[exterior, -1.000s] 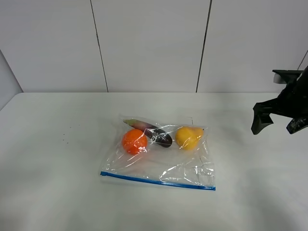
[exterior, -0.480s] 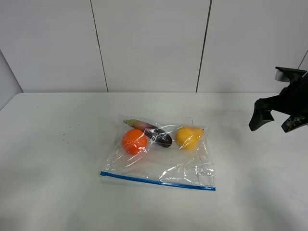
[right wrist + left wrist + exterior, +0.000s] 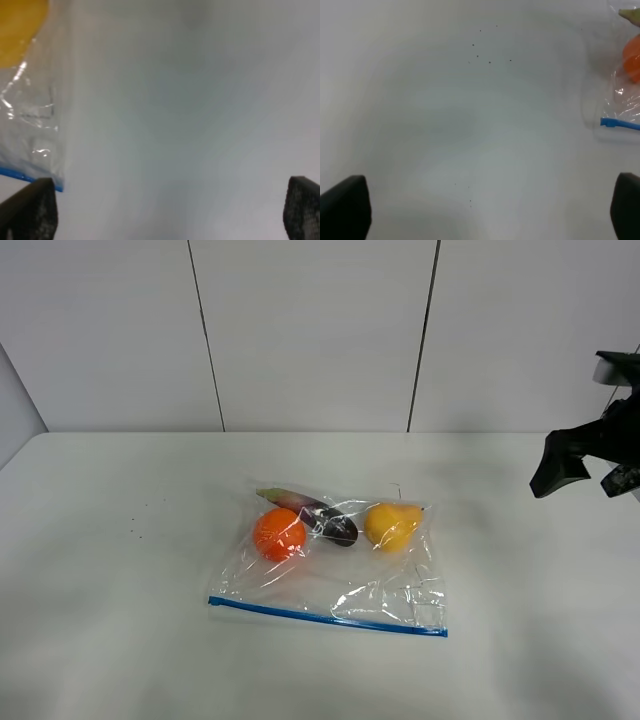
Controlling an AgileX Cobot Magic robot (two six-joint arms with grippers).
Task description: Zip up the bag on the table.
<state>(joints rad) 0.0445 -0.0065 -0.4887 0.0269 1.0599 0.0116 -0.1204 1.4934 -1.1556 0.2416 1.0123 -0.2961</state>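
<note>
The bag (image 3: pixel 335 565) lies flat near the middle of the white desk (image 3: pixel 120 640), clear and crinkly, with glints along its wrinkled upper sheet. A thin blue zipper strip (image 3: pixel 327 617) runs along the edge nearest the camera, from one corner to the other, slightly slanted. Along the far side sit three pieces of produce in a row: an orange round one (image 3: pixel 279 534), a dark purple one (image 3: pixel 335 527) with a paler pointed end, and a yellow one (image 3: pixel 391 524). The purple piece lies between the other two, touching or nearly touching the orange. The half of the bag toward the zipper is flat plastic only.

The right end effector (image 3: pixel 590 460) hangs above the desk's far right edge, well apart from the bag; its two dark fingers stand spread, holding nothing. In the right wrist view the fingertips (image 3: pixel 30 210) sit at opposite corners, with the yellow produce (image 3: pixel 17 27) and the bag's corner off to one side.

The left end effector (image 3: pixel 485 212) is seen only in its wrist view, likewise spread wide and empty over bare desk with a few dark specks (image 3: pixel 480 50); the end of the zipper strip (image 3: pixel 619 123) shows at the frame's margin.
</note>
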